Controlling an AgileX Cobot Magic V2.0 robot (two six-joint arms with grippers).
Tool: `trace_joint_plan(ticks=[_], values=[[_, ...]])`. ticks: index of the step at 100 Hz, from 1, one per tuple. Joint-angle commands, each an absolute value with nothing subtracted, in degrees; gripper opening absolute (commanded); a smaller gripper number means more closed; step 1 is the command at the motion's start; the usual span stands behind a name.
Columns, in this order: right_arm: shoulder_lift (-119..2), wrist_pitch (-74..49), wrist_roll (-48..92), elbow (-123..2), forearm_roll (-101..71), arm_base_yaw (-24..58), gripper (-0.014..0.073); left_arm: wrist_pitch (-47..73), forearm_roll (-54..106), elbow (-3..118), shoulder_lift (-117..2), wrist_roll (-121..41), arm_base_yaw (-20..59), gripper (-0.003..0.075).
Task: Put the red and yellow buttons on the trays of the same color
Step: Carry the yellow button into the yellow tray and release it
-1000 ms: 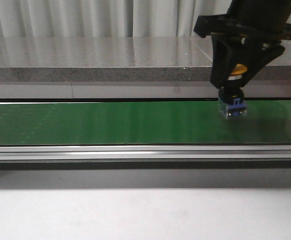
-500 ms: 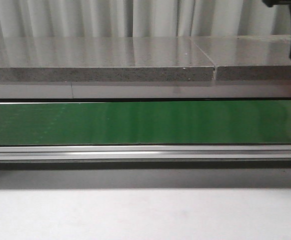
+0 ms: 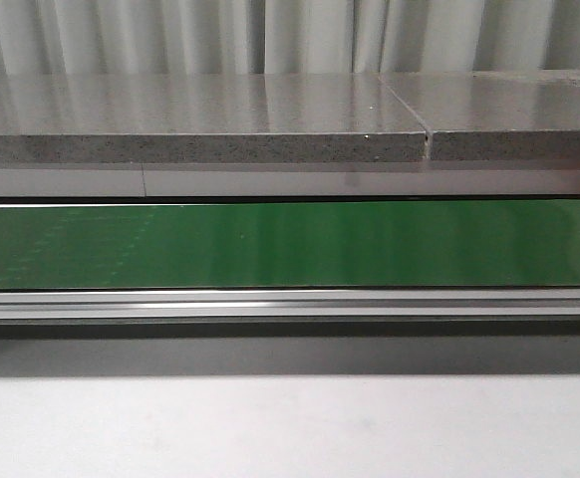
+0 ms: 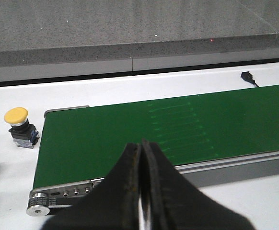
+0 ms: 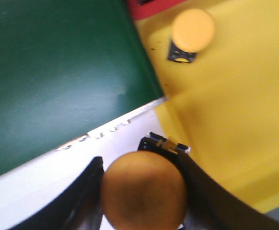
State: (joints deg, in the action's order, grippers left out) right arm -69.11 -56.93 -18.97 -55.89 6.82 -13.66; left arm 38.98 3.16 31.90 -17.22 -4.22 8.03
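- Front view: I saw only the bare green conveyor belt [image 3: 290, 244] before a grey stone ledge [image 3: 200, 124]; neither arm appeared here.
- Left wrist view: my left gripper [image 4: 143, 191] hung with its jaws pressed together, holding nothing, above the belt's end. A yellow button [image 4: 19, 127] stood just beside the belt, apparently awaiting pickup.
- Right wrist view: my right gripper [image 5: 144, 189] clasped a yellow button [image 5: 143, 189] at the yellow tray [image 5: 235, 120] edge, presumably for release there; another yellow button [image 5: 191, 33] already sat on that tray.
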Motion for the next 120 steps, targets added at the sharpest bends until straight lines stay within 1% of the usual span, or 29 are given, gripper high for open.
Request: trace_joint_plan(ticks=[1,22,49,102,120], values=[[-67.1,-54.0,-19.1,-55.7,8.0,-17.9,0.0162,35.0,4.0,33.4,-17.7,-4.2,8.4,-0.0021],[-67.1,-48.6,-19.1,-51.1,6.8,-25.9,0.0162,35.0,4.0,33.4,-17.7,-4.2,8.4,-0.0021],[-69.5,-36.1,-19.2,-44.4,0.0,-33.6,0.0162,35.0,4.0,33.4,-17.7,-4.2,8.4,-0.0021],[-81.8,-23.0,-19.2,-44.3,-4.8,-33.7,0.0162,35.0,4.0,33.4,-17.7,-4.2,8.4,-0.0021],[-84.3,-21.6,-19.2,-44.3,-5.6,-33.7,0.0167,35.0,4.0,33.4,-17.7,-4.2,8.4,-0.0021]])
